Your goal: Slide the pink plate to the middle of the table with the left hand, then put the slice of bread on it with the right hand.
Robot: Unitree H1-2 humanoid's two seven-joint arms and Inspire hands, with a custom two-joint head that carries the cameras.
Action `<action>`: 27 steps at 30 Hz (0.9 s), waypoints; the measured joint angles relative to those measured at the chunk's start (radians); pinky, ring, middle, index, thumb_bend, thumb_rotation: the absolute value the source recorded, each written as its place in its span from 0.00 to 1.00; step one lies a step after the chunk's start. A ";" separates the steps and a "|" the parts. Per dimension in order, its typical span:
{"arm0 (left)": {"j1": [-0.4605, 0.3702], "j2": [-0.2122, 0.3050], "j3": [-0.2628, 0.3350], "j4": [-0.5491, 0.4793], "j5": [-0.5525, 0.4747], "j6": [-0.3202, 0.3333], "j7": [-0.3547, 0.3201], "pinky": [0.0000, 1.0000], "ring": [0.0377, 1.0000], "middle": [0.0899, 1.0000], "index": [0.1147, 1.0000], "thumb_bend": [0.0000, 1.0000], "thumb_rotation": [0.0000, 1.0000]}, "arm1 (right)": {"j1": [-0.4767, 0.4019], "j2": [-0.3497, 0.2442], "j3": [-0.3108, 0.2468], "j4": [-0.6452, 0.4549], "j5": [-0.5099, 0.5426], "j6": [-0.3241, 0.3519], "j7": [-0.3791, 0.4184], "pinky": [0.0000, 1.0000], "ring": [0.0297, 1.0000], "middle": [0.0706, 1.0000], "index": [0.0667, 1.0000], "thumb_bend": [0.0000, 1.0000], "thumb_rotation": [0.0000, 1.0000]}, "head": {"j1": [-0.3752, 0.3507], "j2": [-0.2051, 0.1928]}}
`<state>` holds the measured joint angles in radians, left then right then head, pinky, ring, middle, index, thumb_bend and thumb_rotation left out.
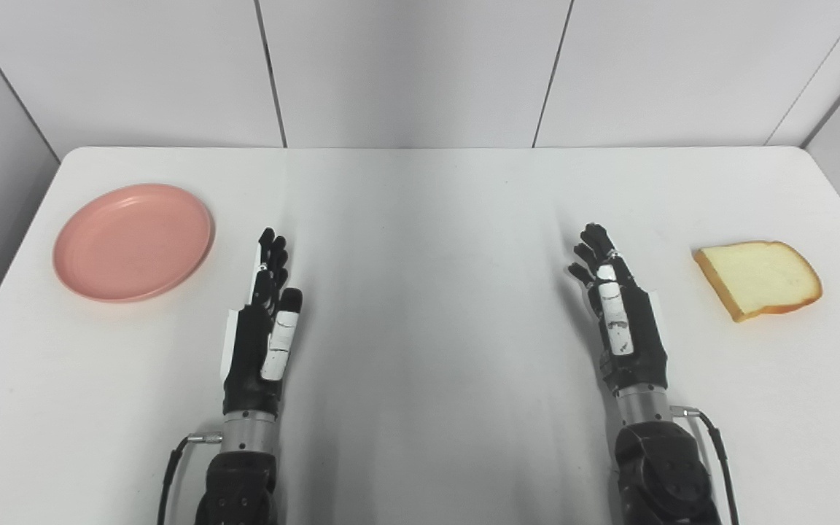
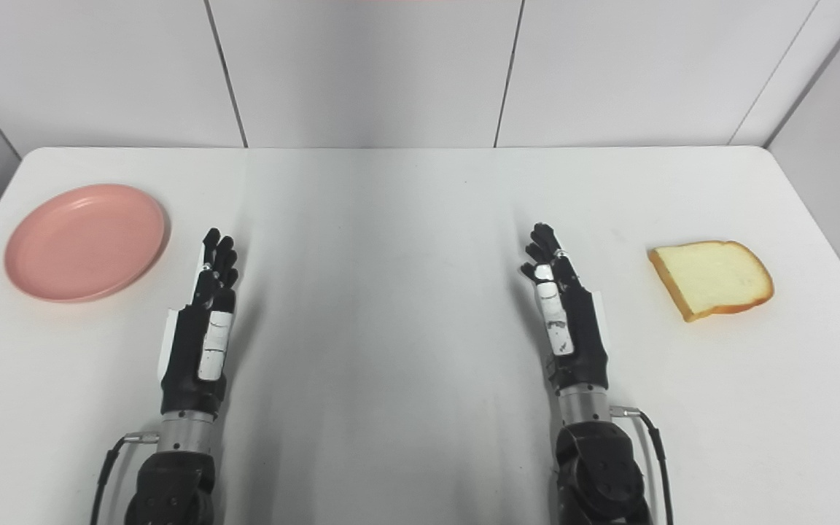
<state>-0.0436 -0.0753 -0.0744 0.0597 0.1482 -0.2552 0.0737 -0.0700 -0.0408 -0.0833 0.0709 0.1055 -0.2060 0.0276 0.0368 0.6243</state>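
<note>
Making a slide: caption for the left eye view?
Both hands, left and right, open between pink plate and bread slice.

bare table [image 1: 420,292] lies between pink plate [image 1: 133,241] at left and slice of bread [image 1: 757,278] at right.

Head cameras, overlapping downward table [image 1: 420,408] views

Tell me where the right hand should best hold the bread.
Probably the crust edge facing the right hand: the bread lies flat on the table, to that hand's right, so come from above with fingers over both long edges.
</note>
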 measured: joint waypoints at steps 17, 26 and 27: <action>-0.060 -0.057 -0.024 0.113 0.067 -0.093 0.050 1.00 1.00 1.00 1.00 0.72 0.94 | -0.062 -0.067 -0.027 0.125 0.111 -0.104 0.080 0.96 0.93 0.94 0.91 0.76 0.88 | 0.238 -0.162; -0.089 -0.073 -0.022 0.164 0.112 -0.172 0.135 0.94 0.94 0.92 0.84 0.75 0.95 | -0.105 -0.086 -0.035 0.200 0.112 -0.185 0.089 0.97 0.93 0.94 0.91 0.69 0.89 | 0.233 -0.196; -0.089 -0.072 -0.020 0.160 0.108 -0.174 0.144 0.94 0.93 0.91 0.82 0.76 0.95 | -0.106 -0.086 -0.034 0.201 0.110 -0.185 0.089 0.97 0.93 0.94 0.91 0.68 0.89 | 0.233 -0.196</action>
<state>-0.1330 -0.1468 -0.0941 0.2200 0.2564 -0.4291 0.2174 -0.1761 -0.1268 -0.1174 0.2720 0.2156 -0.3912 0.1168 0.2700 0.4280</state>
